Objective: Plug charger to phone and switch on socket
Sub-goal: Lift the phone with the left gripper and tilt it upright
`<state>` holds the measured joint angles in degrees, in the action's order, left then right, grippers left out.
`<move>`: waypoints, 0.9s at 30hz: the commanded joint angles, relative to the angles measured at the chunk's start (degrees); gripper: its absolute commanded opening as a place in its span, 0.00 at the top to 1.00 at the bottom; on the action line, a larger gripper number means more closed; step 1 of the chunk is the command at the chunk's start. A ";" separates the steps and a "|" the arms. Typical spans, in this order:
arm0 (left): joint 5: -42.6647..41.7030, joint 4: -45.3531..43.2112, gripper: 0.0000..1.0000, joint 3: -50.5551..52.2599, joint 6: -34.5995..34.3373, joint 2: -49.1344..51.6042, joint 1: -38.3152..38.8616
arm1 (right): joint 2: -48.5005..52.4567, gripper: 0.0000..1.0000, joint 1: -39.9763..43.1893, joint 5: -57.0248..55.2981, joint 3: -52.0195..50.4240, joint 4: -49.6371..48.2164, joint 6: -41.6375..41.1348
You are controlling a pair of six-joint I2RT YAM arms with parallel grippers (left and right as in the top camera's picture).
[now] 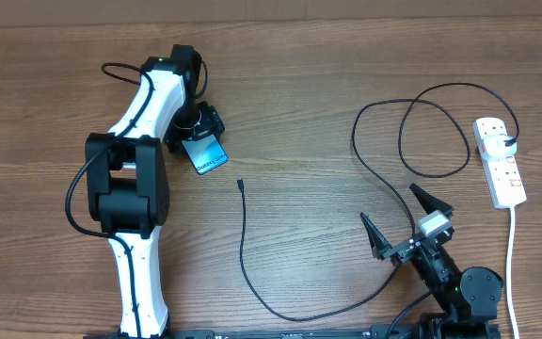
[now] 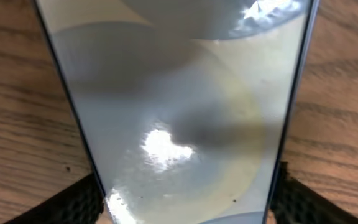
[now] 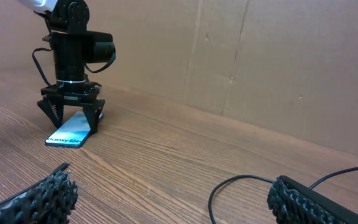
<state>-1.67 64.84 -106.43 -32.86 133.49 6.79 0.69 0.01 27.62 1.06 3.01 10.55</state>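
The phone [image 1: 205, 153] lies flat on the wooden table, its light-blue screen up; that screen fills the left wrist view [image 2: 185, 112]. My left gripper [image 1: 199, 137] stands straight down over it, one finger against each long edge [image 2: 188, 199]. The right wrist view shows this from afar, the phone [image 3: 70, 132] under the jaws. The charger's black cable [image 1: 243, 235] loops across the table, and its connector tip [image 1: 240, 184] lies just right of the phone. At the far right lies the white socket [image 1: 500, 160]. My right gripper [image 1: 401, 215] hangs open and empty over the cable [image 3: 229, 183].
The socket's white cord [image 1: 511, 264] runs down to the front edge beside the right arm's base [image 1: 469, 292]. A cardboard wall [image 3: 260, 62] closes off the far side. The left arm's body [image 1: 130, 188] covers the table left of the phone.
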 commanded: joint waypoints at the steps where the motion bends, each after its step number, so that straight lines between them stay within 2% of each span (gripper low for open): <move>1: 2.29 1.18 0.25 1.70 0.09 2.25 0.37 | -0.48 0.00 0.26 -0.52 -0.68 -0.39 -0.26; 8: 2.27 0.98 0.39 1.42 1.20 0.87 0.35 | -0.48 0.00 0.26 -0.52 -0.68 -0.37 -0.26; 27: 1.81 2.47 0.35 1.25 2.05 -11.72 0.37 | -0.48 0.00 0.26 -0.52 -0.68 -0.33 -0.26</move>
<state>-0.56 66.67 -105.12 -31.57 125.27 6.79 0.69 0.01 27.64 1.06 2.98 10.52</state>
